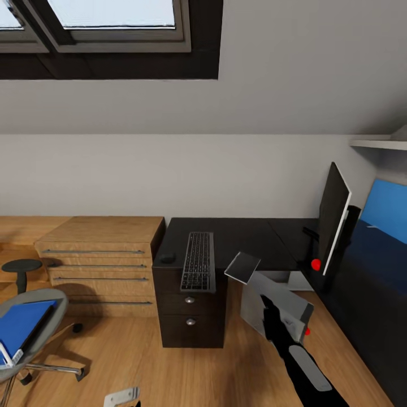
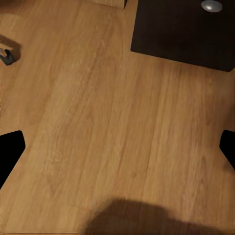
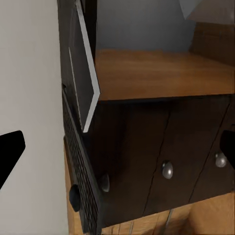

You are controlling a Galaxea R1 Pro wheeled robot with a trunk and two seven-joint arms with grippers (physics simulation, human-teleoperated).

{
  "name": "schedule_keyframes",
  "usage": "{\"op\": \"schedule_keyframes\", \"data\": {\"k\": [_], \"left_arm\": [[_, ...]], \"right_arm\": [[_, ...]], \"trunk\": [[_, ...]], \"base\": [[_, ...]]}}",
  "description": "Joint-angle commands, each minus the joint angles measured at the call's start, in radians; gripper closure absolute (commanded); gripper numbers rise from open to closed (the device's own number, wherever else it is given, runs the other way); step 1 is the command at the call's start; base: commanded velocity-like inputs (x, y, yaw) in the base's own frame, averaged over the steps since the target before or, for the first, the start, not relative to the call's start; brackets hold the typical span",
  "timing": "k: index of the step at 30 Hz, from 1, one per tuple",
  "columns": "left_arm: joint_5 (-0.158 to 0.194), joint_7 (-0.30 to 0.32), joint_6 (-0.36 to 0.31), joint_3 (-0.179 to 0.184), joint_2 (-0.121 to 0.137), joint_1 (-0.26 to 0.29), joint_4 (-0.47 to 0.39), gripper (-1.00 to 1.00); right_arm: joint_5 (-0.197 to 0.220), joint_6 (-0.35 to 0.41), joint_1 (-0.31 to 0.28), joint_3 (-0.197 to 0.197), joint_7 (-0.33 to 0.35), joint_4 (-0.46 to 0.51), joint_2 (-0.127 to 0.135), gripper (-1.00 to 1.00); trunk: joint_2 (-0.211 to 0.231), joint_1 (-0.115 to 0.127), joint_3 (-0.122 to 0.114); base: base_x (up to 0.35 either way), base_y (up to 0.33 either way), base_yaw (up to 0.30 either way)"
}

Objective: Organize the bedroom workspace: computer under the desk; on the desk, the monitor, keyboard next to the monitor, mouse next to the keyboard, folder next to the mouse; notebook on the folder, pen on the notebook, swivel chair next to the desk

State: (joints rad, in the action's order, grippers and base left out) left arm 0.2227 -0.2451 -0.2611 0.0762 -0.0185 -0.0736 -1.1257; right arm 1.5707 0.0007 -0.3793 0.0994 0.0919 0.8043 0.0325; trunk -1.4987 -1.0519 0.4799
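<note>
— Fingers first: where do they stand?

— Both fingertips of the left gripper [image 2: 117, 147] sit at opposite edges of its wrist view, spread wide with nothing between them but wooden floor [image 2: 98, 107]. The right gripper [image 3: 117, 147] is the same, parted and empty, looking at the desk's drawer front [image 3: 161, 161] with its round knobs.

— And the task's things, taking the desk as the mark?

— On the desk [image 1: 249, 237] the keyboard [image 1: 198, 261] lies lengthwise above the drawers, its near end reaching the desk's front edge. The mouse [image 1: 167, 258] rests just beside it, at the desk's end nearest the wooden dresser [image 1: 99, 263]. The monitor [image 1: 333, 217] stands at the desk's opposite end, seen edge-on. A grey box, apparently the computer [image 1: 271, 308], sits on the floor in the desk's open bay, with the right arm [image 1: 294, 350] reaching toward it.

— The chair?

— The swivel chair [image 1: 34, 333] is well apart from the desk, past the dresser, with the blue folder [image 1: 22, 325] on its seat.
</note>
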Motion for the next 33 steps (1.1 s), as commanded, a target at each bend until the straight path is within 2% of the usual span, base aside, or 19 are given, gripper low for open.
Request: {"op": "schedule_keyframes", "data": {"k": [1,2,5,6,7,8,11,12,14,15,16,17,19,20,24,28,33], "left_arm": [[0.011,-0.008,-0.004,0.002,0.001,0.000,0.004,-1.00],[0.011,-0.008,-0.004,0.002,0.001,0.000,0.012,-1.00],[0.011,-0.007,-0.004,0.001,0.001,0.000,0.066,-1.00],[0.010,-0.007,-0.004,0.001,0.001,0.000,0.098,-1.00],[0.010,-0.007,-0.003,0.001,0.001,0.000,0.114,-1.00],[0.009,-0.007,-0.003,0.002,0.000,0.000,0.144,-1.00],[0.009,-0.007,-0.003,0.003,0.000,0.000,0.178,-1.00],[0.010,-0.007,-0.003,0.003,-0.001,0.000,0.193,-1.00],[0.010,-0.006,-0.003,0.004,-0.001,0.000,0.206,-1.00],[0.010,-0.006,-0.002,0.004,-0.002,0.000,0.227,-1.00],[0.009,-0.005,0.000,0.005,-0.002,0.000,0.244,-1.00],[0.008,-0.004,0.012,0.006,-0.001,0.000,0.285,-1.00],[0.007,-0.003,0.040,0.007,-0.001,0.000,0.329,-1.00],[0.007,-0.002,0.082,0.007,0.000,0.001,0.369,-1.00],[0.008,0.000,0.184,0.008,0.001,0.009,0.454,-1.00],[0.011,0.001,0.233,0.008,0.005,0.039,0.525,-1.00],[0.011,0.001,0.255,0.007,0.007,0.060,0.568,-1.00]], "right_arm": [[0.007,-0.016,-0.001,0.005,0.003,-0.010,0.000,-1.00],[0.001,-0.032,-0.001,0.007,0.003,-0.020,0.000,-1.00],[-0.053,-0.096,-0.002,0.029,0.002,-0.059,-0.006,-1.00],[-0.099,-0.128,-0.002,0.048,0.002,-0.087,-0.010,-1.00],[-0.126,-0.146,-0.002,0.059,0.001,-0.107,-0.012,-1.00],[-0.188,-0.185,-0.002,0.084,0.001,-0.154,-0.016,-1.00],[-0.295,-0.253,-0.003,0.121,0.001,-0.232,-0.022,-1.00],[-0.375,-0.305,-0.003,0.145,0.001,-0.282,-0.033,-1.00],[-0.455,-0.358,-0.003,0.163,0.001,-0.333,-0.046,-1.00],[-0.533,-0.410,-0.003,0.175,0.000,-0.386,-0.057,-1.00],[-0.570,-0.433,-0.003,0.180,0.000,-0.412,-0.062,-1.00],[-0.638,-0.476,-0.003,0.186,0.000,-0.464,-0.069,-1.00],[-0.696,-0.509,-0.003,0.191,0.000,-0.510,-0.073,-1.00],[-0.742,-0.531,-0.003,0.193,0.000,-0.551,-0.076,-1.00],[-0.804,-0.558,-0.003,0.197,0.000,-0.626,-0.079,-1.00],[-0.822,-0.567,-0.002,0.196,0.000,-0.695,-0.080,-1.00],[-0.829,-0.571,-0.002,0.196,0.000,-0.740,-0.080,-1.00]], "trunk": [[0.007,0.004,-0.002],[0.014,0.008,-0.006],[0.035,0.019,-0.015],[0.042,0.023,-0.018],[0.049,0.027,-0.021],[0.056,0.031,-0.024],[0.077,0.042,-0.034],[0.084,0.046,-0.037],[0.098,0.054,-0.043],[0.105,0.058,-0.046],[0.112,0.061,-0.049],[0.119,0.065,-0.053],[0.133,0.073,-0.059],[0.140,0.077,-0.062],[0.168,0.092,-0.074],[0.196,0.107,-0.087],[0.231,0.127,-0.103]], "base": [[-0.002,0.000,0.000],[-0.002,0.000,0.000],[0.000,0.000,0.000],[0.000,0.000,0.000],[0.000,0.000,0.000],[0.000,0.000,0.000],[0.000,0.000,0.000],[0.000,0.000,0.000],[0.000,0.000,0.000],[0.000,0.000,0.000],[0.000,0.000,0.000],[0.000,0.000,0.000],[0.000,0.000,0.000],[0.000,0.000,0.000],[0.000,0.000,0.000],[0.000,0.000,0.000],[0.000,0.000,0.000]]}}
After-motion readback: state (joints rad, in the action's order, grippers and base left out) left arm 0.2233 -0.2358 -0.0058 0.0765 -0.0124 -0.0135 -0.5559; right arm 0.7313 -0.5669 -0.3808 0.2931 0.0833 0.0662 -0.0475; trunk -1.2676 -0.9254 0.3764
